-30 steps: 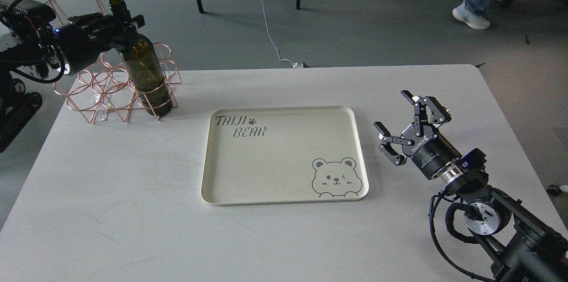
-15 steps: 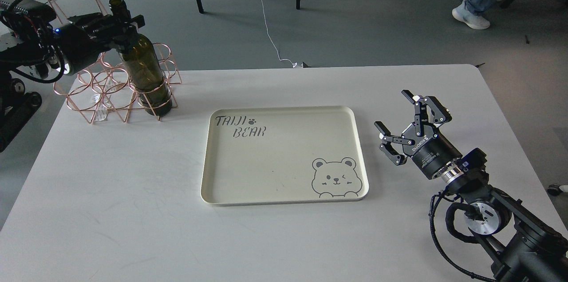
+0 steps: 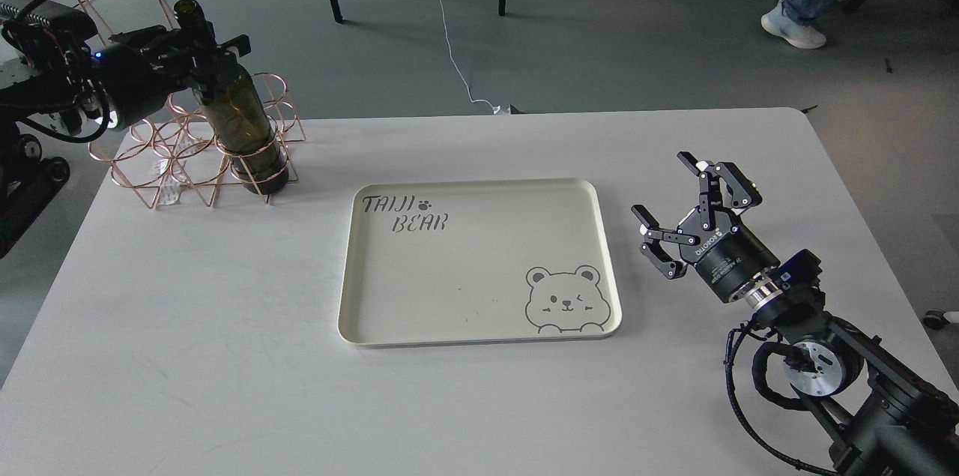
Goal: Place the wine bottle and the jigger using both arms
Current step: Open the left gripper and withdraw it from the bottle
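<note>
Both grippers differ: my left gripper (image 3: 204, 56) is around the bottle (image 3: 238, 127) neck at ten o'clock and has just opened wider, with the bottle still standing in the rack (image 3: 161, 161), while my right gripper (image 3: 685, 210) stays spread; no jigger visible.

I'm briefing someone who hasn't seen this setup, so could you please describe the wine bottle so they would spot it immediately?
Start at the white table and go to its far left corner, where a copper wire rack stands. The wine bottle sits in the rack's right-hand end, with the left hand at its neck. It is dark olive-green glass, unlabelled, and the only solid thing among the thin pinkish wires.
</note>
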You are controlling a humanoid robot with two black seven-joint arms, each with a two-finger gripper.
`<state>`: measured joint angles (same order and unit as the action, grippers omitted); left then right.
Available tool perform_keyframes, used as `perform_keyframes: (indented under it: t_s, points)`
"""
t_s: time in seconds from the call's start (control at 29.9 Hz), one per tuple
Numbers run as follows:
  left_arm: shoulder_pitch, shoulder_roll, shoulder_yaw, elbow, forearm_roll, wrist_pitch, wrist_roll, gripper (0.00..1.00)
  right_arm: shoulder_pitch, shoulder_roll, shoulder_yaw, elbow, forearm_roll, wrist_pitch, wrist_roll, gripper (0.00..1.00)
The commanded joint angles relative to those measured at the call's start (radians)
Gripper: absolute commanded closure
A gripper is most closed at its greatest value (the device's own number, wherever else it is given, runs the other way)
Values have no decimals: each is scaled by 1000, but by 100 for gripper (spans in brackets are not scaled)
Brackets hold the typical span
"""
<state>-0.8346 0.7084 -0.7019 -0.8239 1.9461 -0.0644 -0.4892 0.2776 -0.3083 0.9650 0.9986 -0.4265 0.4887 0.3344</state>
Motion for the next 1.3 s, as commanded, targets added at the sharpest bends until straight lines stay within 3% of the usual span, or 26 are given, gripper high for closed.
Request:
perform_keyframes:
  t_s: [0.0,0.3,0.57,0.67,0.8,1.04,1.14,1.27]
  points:
    - [-3,0,4,0,-1,0,0,0,0,0,0,0,0,0,0,1]
    - [-26,19,-2,0,-7,1,0,0,0,0,0,0,-1,0,0,2]
    - [-182,160,-1,-76,-55,-18,0,0,0,2,4,2,-1,0,0,2]
    - [-253,206,-1,-118,-139,-70,0,0,2,3,20,2,-1,0,0,2]
    - [-320,246,-2,-179,-332,-135,0,0,6,34,50,3,0,0,2,2]
    - [-305,234,2,-346,-976,-144,0,0,11,71,81,2,0,0,3,2]
    - [-268,209,2,-392,-1180,-153,0,0,11,71,87,2,0,0,3,2]
    - [-164,169,2,-487,-1233,-164,0,0,11,71,115,2,0,0,3,2]
